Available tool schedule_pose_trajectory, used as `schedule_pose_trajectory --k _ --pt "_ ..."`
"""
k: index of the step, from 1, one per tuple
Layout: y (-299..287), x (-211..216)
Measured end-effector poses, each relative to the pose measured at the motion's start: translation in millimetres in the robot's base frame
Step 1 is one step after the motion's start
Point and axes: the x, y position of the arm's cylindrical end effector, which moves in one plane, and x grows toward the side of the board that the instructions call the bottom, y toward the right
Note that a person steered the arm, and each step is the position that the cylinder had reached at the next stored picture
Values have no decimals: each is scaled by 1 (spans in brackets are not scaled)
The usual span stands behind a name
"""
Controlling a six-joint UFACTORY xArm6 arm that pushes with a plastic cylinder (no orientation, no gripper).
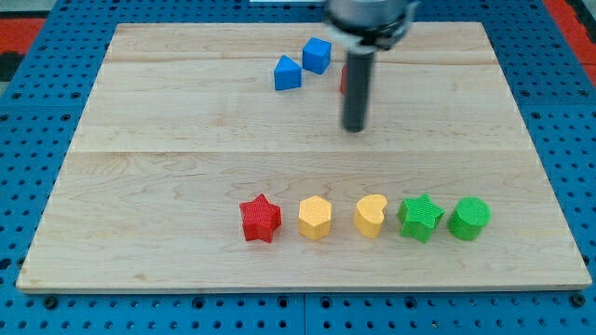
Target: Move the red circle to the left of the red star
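Note:
The red star (260, 218) lies low on the wooden board (168, 140), at the left end of a row of blocks. A red block (344, 79), likely the red circle, is almost wholly hidden behind my rod near the view's top; only a thin red sliver shows at the rod's left edge. My tip (354, 128) rests on the board just below that sliver, well above and to the right of the red star.
A blue triangular block (287, 73) and a blue cube (317, 55) lie left of the rod near the top. Right of the red star in the row sit a yellow hexagon (315, 218), a yellow heart (371, 216), a green star (420, 217) and a green circle (468, 219).

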Motion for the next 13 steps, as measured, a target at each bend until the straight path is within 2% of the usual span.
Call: schedule_pose_trajectory --k 1,2,4,6,7,8,11,13 --pt "28 -61" --pt "12 -87" --pt "-90 -35" --pt "-120 26" --pt "-157 36" --pt "-170 16" --pt "-259 3" --pt "-354 8"
